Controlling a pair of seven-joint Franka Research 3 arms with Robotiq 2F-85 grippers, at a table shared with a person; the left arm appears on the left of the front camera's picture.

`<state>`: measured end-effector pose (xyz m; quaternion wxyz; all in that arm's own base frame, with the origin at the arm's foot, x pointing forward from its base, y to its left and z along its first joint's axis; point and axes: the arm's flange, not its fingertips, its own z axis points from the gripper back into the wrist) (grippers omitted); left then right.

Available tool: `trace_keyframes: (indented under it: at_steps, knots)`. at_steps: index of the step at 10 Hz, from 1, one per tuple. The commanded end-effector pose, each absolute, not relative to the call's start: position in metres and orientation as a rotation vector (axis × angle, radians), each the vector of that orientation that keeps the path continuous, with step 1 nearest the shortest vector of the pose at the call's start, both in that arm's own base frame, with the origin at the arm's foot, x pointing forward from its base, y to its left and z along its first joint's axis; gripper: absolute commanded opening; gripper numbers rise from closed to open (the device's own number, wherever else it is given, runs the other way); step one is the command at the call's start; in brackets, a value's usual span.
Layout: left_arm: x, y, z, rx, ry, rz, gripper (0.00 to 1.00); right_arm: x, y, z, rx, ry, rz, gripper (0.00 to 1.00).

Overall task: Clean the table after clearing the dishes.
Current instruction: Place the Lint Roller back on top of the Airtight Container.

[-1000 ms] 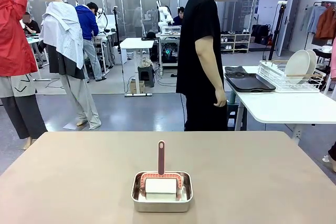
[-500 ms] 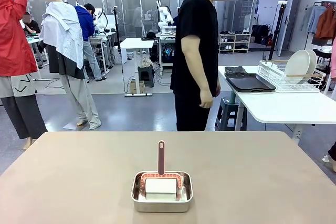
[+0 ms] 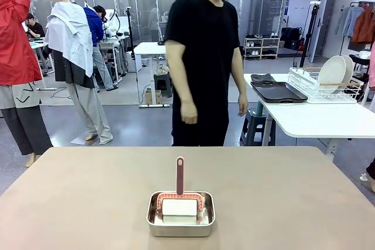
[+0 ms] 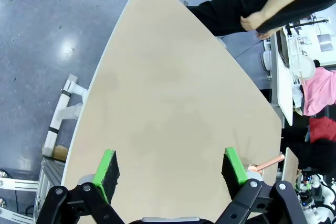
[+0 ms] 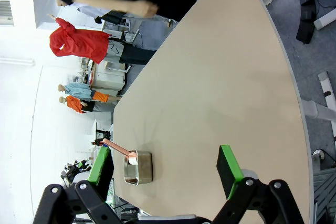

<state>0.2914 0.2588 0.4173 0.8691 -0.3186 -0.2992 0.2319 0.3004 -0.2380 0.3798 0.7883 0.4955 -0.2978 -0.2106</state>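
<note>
The beige table [image 3: 88, 191] stretches from the near edge to the person [image 3: 202, 57] standing at its far side with both hands hanging down. The dishes, white plates [image 3: 335, 72], stand upright in a wire rack [image 3: 310, 89] on the white side table at the right, beside stacked dark trays [image 3: 278, 93]. My left gripper [image 4: 170, 166] hangs open above bare table [image 4: 173, 103], nothing between its green pads. My right gripper [image 5: 165, 167] is open too, above the table [image 5: 220, 77], apart from everything.
A small steel pan [image 3: 180, 229] sits near the table's front middle, holding a white roller [image 3: 180, 206] with a pink handle pointing away. That pan [image 5: 140, 167] lies left of my right fingers; the pink handle [image 4: 268, 163] peeks past my left gripper's right finger.
The person has turned away from the white side table and stepped left, now facing the beige table. Pan, roller and both grippers have not moved.
</note>
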Motion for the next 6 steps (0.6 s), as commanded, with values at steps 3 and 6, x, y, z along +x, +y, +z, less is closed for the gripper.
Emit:
trace_keyframes:
  at_steps: [3,6]
  knots:
    - [0.2855,0.2584,0.4181,-0.676,-0.627,0.467,1.0,0.301,-0.237,0.3813,1.078,-0.652,-0.456,1.0]
    - [0.2855,0.2584,0.4181,-0.676,-0.627,0.467,1.0,0.301,-0.237,0.3813,1.078,-0.652,-0.456,1.0]
